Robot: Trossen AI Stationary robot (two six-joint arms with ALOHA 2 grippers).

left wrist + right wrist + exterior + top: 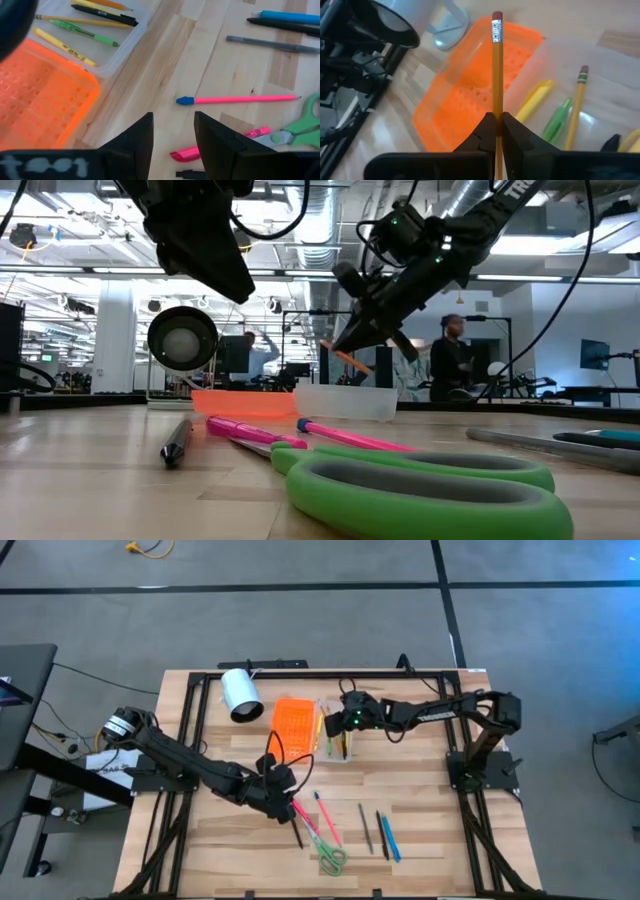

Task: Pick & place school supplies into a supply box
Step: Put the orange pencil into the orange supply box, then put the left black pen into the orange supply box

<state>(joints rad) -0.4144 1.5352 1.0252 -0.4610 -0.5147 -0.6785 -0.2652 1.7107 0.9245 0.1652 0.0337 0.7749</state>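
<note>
Overhead, the right pincer [345, 722] hangs above the clear tray [334, 735] at centre frame, clamped on a yellow pencil [497, 75] whose eraser end sticks up past the fingers. Beside the tray lies the orange basket [293, 722], and a white cylinder [240, 694] sits to its upper left. Inside the tray rest yellow, green and black pens [80, 34]. Lower down, the left pincer [283, 783] hovers with its fingers apart over the bench [440, 830], near a pink pencil [240, 100], a pink marker [220, 145] and green scissors [332, 859]; grey, black and blue pens [382, 832] lie to the right.
</note>
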